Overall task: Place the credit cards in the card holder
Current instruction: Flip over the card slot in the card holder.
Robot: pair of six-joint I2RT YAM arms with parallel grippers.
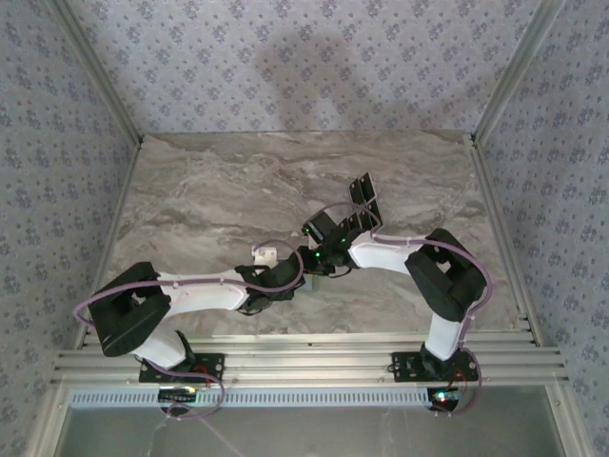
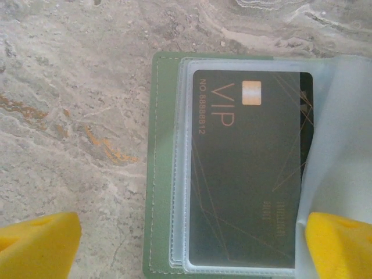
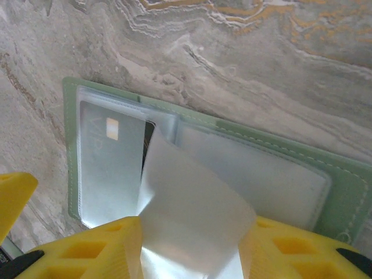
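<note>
While the card holder (image 2: 163, 174) lies open, its credit card (image 2: 250, 174) parallels the fold.

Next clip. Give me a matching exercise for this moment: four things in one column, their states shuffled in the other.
Things:
1. card holder
2. black VIP card
3. clear sleeve
4. left end effector

States:
A. raised between the fingers of the right end effector
B. open wide
C. lying open on the marble table
D. tucked in a transparent pocket

Pairs: 1-C, 2-D, 3-A, 4-B
</note>
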